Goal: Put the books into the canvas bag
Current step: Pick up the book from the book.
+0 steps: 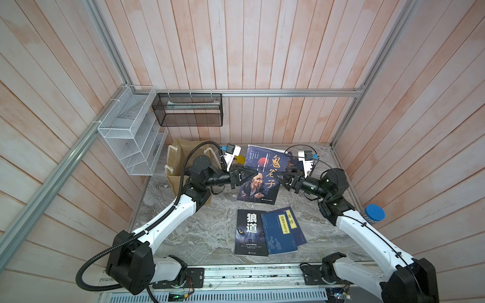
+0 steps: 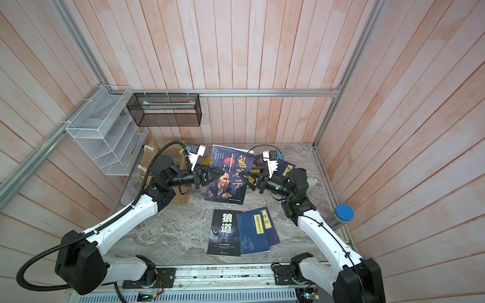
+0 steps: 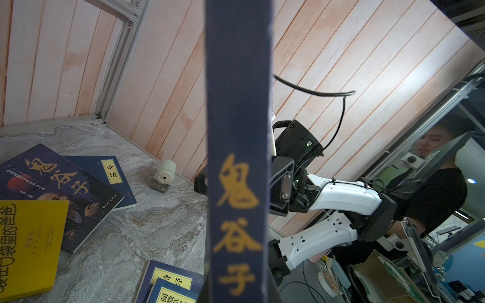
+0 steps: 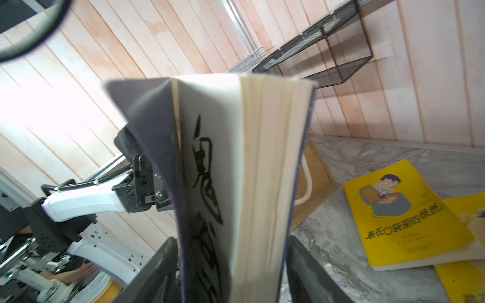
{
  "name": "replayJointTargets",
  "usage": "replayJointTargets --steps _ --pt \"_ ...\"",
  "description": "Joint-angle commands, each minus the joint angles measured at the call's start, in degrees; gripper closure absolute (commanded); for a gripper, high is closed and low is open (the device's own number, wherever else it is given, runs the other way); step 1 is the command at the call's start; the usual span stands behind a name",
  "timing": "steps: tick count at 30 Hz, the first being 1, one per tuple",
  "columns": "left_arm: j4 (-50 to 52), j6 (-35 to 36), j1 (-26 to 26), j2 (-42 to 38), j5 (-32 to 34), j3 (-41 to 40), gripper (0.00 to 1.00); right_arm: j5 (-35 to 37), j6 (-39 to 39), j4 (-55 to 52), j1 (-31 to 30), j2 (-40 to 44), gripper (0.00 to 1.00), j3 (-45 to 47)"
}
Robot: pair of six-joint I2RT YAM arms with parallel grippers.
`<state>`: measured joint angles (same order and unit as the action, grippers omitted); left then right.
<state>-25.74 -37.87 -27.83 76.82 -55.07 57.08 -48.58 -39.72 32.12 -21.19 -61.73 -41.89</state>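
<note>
A dark portrait book hangs upright above the marble table between both arms. My left gripper is shut on its spine. My right gripper straddles the page edge, open, with a slit showing beside the front cover. The tan canvas bag stands behind my left arm. A black wolf-eye book and two navy books lie in front. Yellow cartoon books and more navy ones lie at the back.
A white wire basket and a black mesh basket hang on the back left walls. A blue-capped jar stands at the right edge. A small cream device sits by the right wall.
</note>
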Motion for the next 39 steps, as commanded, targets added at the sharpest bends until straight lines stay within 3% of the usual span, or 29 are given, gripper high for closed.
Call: replayJointTargets --steps 1,3,9,13,19,22,29,33,36,39 --pt "-9.8 -3.7 0.6 -0.2 -1.4 0.4 1.0 -3.2 -1.6 5.4 -1.8 -0.2 0.34 0.3" --pt "-8.5 -3.2 0.8 0.3 -1.4 1.4 1.0 -2.6 0.2 3.3 -2.8 -0.4 0.41 -0.4" --pt "-3.8 -2.0 2.2 0.3 0.8 2.4 1.0 2.1 1.1 6.0 -3.0 1.9 0.81 1.7" --pt "-4.0 -2.3 2.6 -0.9 2.1 1.2 0.94 5.7 1.1 7.0 -3.0 3.0 0.91 2.2" --pt "-6.3 -4.3 2.6 -2.9 2.9 -2.2 0.62 7.1 -2.6 11.9 -3.0 1.8 0.98 1.2" --pt "-4.5 -3.8 3.0 -4.1 3.1 -3.6 0.58 8.9 -3.8 13.3 -3.0 1.5 0.99 0.8" --pt "0.4 -2.2 3.9 -7.6 2.6 -6.1 0.58 6.8 -6.1 14.7 -3.2 -1.0 0.99 -0.9" --pt "3.4 -1.8 3.9 -7.2 1.3 -4.6 0.64 6.5 -6.1 14.4 -4.0 -2.3 0.99 -1.5" --pt "8.6 0.6 4.0 -7.6 0.3 -3.3 0.74 6.3 -5.9 15.0 -4.9 -3.6 0.99 -2.0" --pt "12.9 2.8 4.6 -8.8 1.5 -2.5 0.95 6.3 -6.1 15.3 -6.3 -5.4 0.98 -3.4"
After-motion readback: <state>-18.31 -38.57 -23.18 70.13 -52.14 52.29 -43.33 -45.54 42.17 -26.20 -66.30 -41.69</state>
